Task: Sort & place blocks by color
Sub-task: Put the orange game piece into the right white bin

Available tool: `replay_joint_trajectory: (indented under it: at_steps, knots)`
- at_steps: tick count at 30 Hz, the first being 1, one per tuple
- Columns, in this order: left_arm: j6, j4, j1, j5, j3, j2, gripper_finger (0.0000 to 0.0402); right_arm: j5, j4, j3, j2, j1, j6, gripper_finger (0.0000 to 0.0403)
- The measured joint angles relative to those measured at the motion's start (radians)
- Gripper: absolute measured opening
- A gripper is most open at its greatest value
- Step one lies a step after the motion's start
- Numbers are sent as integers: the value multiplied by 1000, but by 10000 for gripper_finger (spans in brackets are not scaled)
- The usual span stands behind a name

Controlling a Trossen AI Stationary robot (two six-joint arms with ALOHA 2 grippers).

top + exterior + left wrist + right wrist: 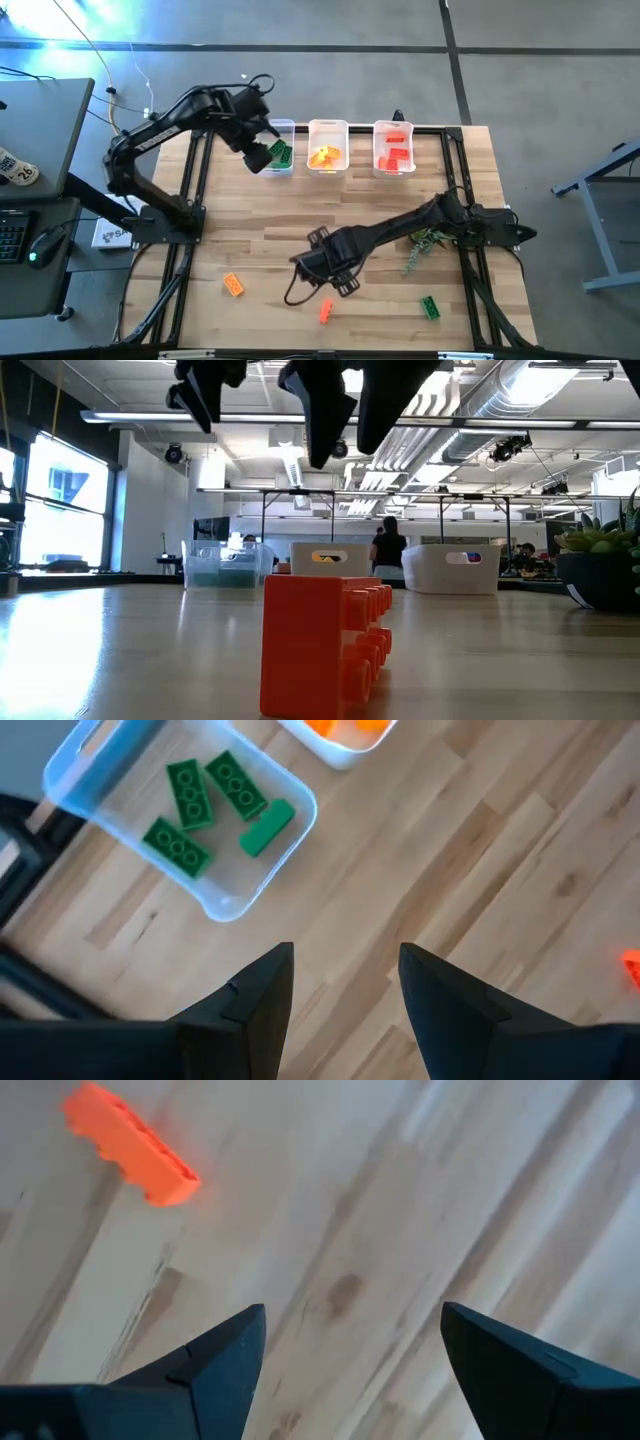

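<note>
My left gripper [260,157] hangs open above the table beside the near end of the clear bin [250,890] that holds several green blocks [188,793]; nothing is between its fingers [345,955]. My right gripper [326,282] is open over the table's near middle, pointing down. A red-orange block [130,1145] lies on the wood just beyond it, toward the near edge, resting on a long side with its studs facing sideways [325,645]. An orange block [233,285] and a green block [430,307] lie loose near the front edge.
Three clear bins stand in a row at the far edge: green blocks [279,150], yellow-orange blocks [327,148], red blocks [394,150]. A small green plant [425,245] lies under the right arm. Bare wood stretches between the bins and the loose blocks.
</note>
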State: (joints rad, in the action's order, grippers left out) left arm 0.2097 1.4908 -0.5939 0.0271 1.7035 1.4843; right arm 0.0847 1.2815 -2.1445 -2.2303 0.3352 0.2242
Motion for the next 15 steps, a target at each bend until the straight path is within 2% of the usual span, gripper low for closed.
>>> replay_joint_trajectory:
  at_steps: [7,15]
  knots:
    - [145,67,47,-13,0,-85,168,-45,-74,0,-2,25,112,288]
    - [280,80,106,-14,-8,-167,168,-63,-142,0,-49,79,126,288]
